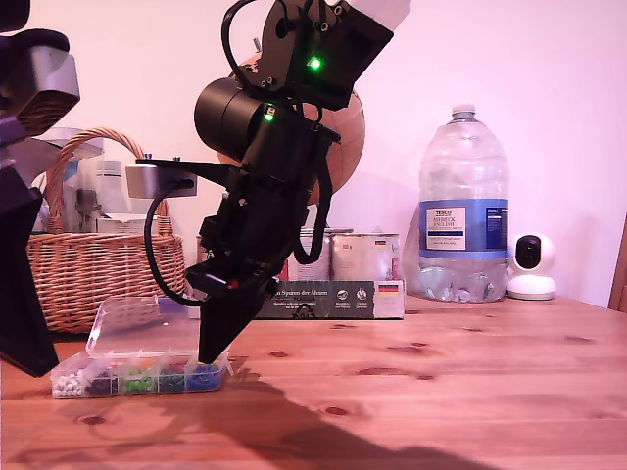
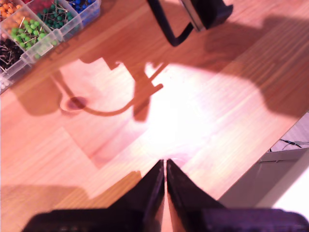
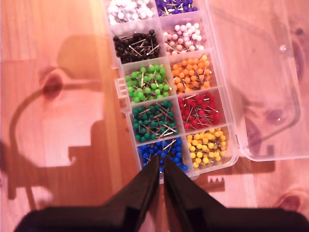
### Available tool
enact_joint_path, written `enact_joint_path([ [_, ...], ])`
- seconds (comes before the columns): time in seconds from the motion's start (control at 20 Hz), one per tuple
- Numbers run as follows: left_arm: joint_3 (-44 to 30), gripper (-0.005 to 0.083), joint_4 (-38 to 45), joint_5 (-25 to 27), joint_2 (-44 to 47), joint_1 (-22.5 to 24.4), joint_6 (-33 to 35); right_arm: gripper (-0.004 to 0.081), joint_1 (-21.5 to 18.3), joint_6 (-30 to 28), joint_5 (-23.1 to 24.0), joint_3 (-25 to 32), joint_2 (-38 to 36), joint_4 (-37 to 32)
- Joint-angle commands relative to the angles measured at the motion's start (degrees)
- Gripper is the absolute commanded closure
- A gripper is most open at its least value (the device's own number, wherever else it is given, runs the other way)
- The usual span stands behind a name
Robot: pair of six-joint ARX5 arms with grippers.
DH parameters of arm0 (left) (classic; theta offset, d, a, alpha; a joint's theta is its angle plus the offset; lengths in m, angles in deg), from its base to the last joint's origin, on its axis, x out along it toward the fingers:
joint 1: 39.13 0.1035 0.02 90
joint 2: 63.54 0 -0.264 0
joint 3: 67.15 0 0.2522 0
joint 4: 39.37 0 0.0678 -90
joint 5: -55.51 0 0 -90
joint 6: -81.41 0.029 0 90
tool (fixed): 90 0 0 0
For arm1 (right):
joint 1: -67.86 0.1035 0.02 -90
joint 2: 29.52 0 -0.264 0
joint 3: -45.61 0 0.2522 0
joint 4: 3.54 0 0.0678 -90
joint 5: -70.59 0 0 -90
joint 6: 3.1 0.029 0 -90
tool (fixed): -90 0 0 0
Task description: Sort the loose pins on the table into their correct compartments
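The clear compartment box (image 1: 137,377) lies on the pine table (image 1: 441,392) at the exterior view's lower left, its lid (image 3: 260,82) folded open. My second gripper (image 3: 161,163) hangs shut just over the blue compartment (image 3: 166,151); green (image 3: 145,82), black (image 3: 135,46) and white (image 3: 126,9) sections line the same row. In the exterior view its tip (image 1: 209,354) points down at the box's blue end. My first gripper (image 2: 164,163) is shut over bare wood, away from the box (image 2: 46,46), at the exterior view's left (image 1: 39,362). No loose pin shows anywhere; whether either gripper pinches one is hidden.
A wicker basket (image 1: 98,264) stands behind the box. Tins (image 1: 362,257) on a flat carton (image 1: 338,299), a big water bottle (image 1: 462,211) and a small white camera (image 1: 532,266) line the back. The table's edge (image 2: 251,166) runs close to my first gripper.
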Motion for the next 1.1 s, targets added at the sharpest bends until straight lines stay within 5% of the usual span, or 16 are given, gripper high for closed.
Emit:
enact_joint_path([
  [0.0,-0.8,0.0794,0.1,-0.1,-0.2,0.1,-0.3,0.0782,0.0,0.1,-0.2,0.1,0.4,-0.1],
  [0.6,-0.8,0.0794,0.1,-0.1,-0.2,0.1,-0.3,0.0716,0.1,0.2,1.4,0.1,0.4,0.0],
  [0.95,-0.8,0.0794,0.2,-0.1,-0.2,0.1,-0.3,0.0723,0.2,0.2,1.3,0.1,0.3,0.1],
  [1.05,-0.8,0.0794,0.2,-0.1,-0.2,0.1,-0.3,0.078,0.2,0.2,1.3,0.1,0.2,0.4],
])
